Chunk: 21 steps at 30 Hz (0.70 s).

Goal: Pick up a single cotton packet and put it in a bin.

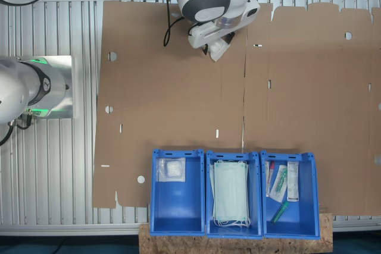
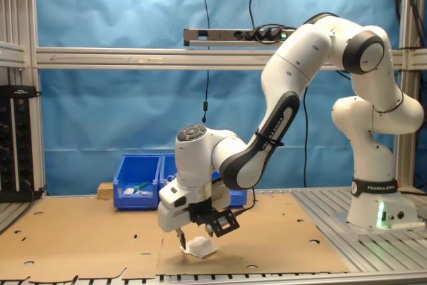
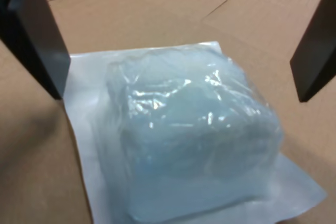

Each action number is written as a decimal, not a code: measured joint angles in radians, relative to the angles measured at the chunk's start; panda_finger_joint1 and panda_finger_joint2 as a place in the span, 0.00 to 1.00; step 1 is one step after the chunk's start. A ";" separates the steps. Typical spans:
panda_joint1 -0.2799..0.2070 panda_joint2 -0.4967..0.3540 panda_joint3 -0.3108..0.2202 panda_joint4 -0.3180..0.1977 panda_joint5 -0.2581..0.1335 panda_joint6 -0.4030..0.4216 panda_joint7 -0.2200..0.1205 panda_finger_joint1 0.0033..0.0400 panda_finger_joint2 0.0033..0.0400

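Observation:
A cotton packet [image 3: 194, 135], a puffy white square in crinkled clear wrap, lies flat on the brown cardboard. My gripper [image 3: 178, 95] is open just above it, one dark finger [image 3: 37, 40] standing on each side, neither touching it. In the second exterior view the gripper [image 2: 190, 237] hangs low over the packet [image 2: 201, 247] near the cardboard's front edge. In the first exterior view the gripper [image 1: 215, 50] is at the far side of the cardboard, and the arm hides part of that packet. A second cotton packet [image 1: 171, 171] lies in a blue bin [image 1: 177, 209], the one at the first exterior view's left.
Three blue bins stand side by side. The middle bin [image 1: 208, 165] holds pale-green face masks [image 1: 231, 191]. The third bin [image 1: 305, 206] holds small wrapped items [image 1: 280, 184]. Brown cardboard [image 1: 178, 105] covers the table. The arm's base [image 2: 373, 211] stands on the metal rails.

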 joint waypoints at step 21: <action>-0.001 -0.010 0.035 0.000 0.032 0.005 0.000 1.00 1.00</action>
